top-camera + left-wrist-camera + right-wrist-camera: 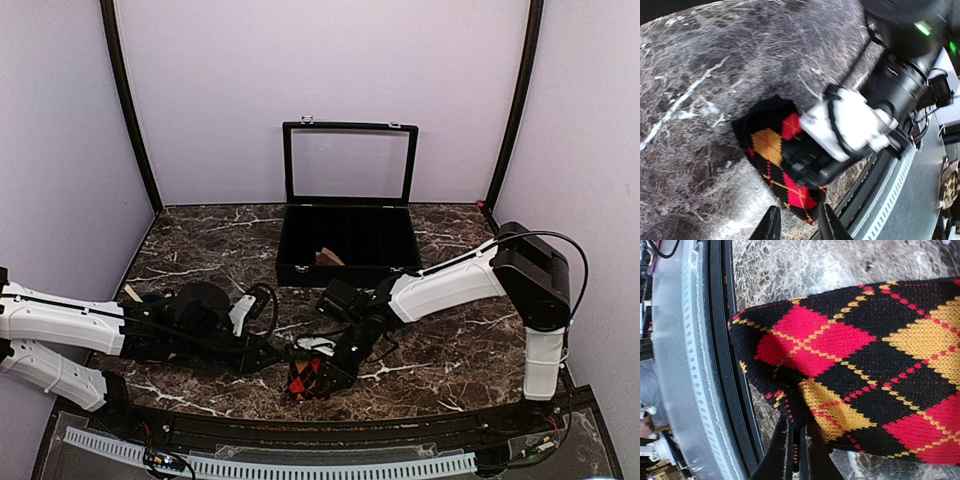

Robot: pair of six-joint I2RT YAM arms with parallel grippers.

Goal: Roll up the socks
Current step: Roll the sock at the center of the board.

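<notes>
The argyle sock [303, 377], with red, orange and black diamonds, lies bunched on the marble table near its front edge. My right gripper [799, 442] is shut on a fold at the sock's edge [850, 355], and in the top view it [322, 372] presses on the sock from the right. My left gripper [797, 227] sits just left of the sock [770, 145] with its jaws apart. The sock's near corner lies just ahead of the fingertips [771, 226], with nothing between them. The tan sock [328, 258] lies inside the black case.
The black compartment case [300, 272] stands at the middle back with its glass lid [349, 163] upright. A black rail and white slotted strip [300, 466] run along the table's front edge, close to the sock. Both arms meet at the front middle.
</notes>
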